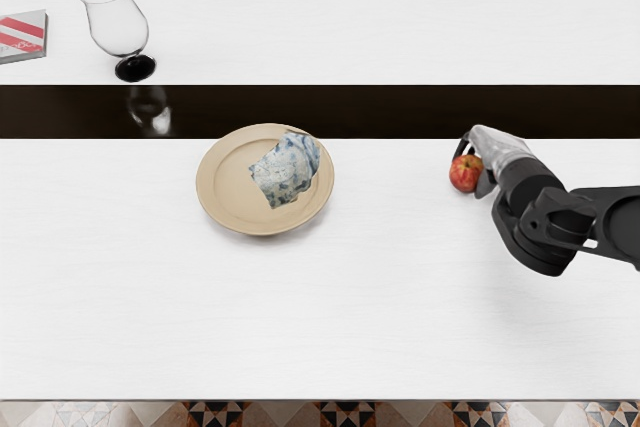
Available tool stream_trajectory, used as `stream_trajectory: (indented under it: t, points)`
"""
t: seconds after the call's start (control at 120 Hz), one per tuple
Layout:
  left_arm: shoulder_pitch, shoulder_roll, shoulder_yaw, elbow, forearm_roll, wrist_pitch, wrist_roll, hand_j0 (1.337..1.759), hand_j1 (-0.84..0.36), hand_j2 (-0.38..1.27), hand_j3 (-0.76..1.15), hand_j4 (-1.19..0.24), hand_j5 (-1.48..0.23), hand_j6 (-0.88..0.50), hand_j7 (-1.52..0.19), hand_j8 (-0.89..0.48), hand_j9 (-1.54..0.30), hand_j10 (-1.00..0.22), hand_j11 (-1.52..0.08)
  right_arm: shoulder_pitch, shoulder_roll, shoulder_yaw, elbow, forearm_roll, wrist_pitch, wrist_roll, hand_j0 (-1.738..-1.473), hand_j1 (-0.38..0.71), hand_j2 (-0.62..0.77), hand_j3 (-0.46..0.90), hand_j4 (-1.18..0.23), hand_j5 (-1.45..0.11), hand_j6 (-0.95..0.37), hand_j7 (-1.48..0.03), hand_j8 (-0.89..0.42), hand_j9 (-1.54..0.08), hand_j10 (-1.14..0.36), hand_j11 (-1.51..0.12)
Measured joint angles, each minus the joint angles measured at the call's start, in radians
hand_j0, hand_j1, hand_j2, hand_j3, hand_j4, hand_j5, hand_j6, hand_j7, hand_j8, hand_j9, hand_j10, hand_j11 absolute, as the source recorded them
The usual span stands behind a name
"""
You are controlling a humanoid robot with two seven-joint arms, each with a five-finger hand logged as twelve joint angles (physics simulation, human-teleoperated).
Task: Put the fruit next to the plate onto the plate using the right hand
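Observation:
A small red apple (465,173) lies on the white table well to the right of the tan plate (226,187). A wedge of blue-veined cheese (285,169) rests on the plate's right half. My right hand (478,159) comes in from the right edge and sits against the apple's right side, its fingers curling over the top and behind the fruit. The apple still rests on the table. Whether the fingers press on it firmly is hard to tell.
A wine glass (118,22) with a dark foot stands at the back left, beside a red-striped book (22,35) at the left edge. A dark gap (400,112) crosses the table behind the plate.

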Motion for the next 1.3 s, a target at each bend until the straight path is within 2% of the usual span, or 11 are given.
stream_trajectory:
  t: [1.108, 1.3]
  points:
    - [0.017, 0.000, -0.004, 0.000, 0.000, 0.000, 0.000, 1.658, 0.34, 0.00, 0.00, -0.01, -0.01, -0.01, -0.01, -0.01, -0.01, -0.01, -0.01, 0.050, -0.010, 0.159, 0.153, 0.010, 0.020, 0.000, -1.656, 0.24, 0.15, 0.00, -0.60, -0.78, -0.47, -0.77, -0.55, -0.77, -0.59, -0.77]
    - [0.028, 0.000, -0.005, 0.001, 0.000, 0.000, 0.000, 1.658, 0.34, 0.00, 0.00, -0.01, -0.01, -0.01, -0.01, -0.01, -0.01, -0.01, -0.01, 0.067, 0.039, 0.205, 0.158, 0.019, 0.045, 0.000, -1.657, 0.25, 0.16, 0.00, -0.59, -0.78, -0.47, -0.77, -0.54, -0.77, -0.59, -0.77]
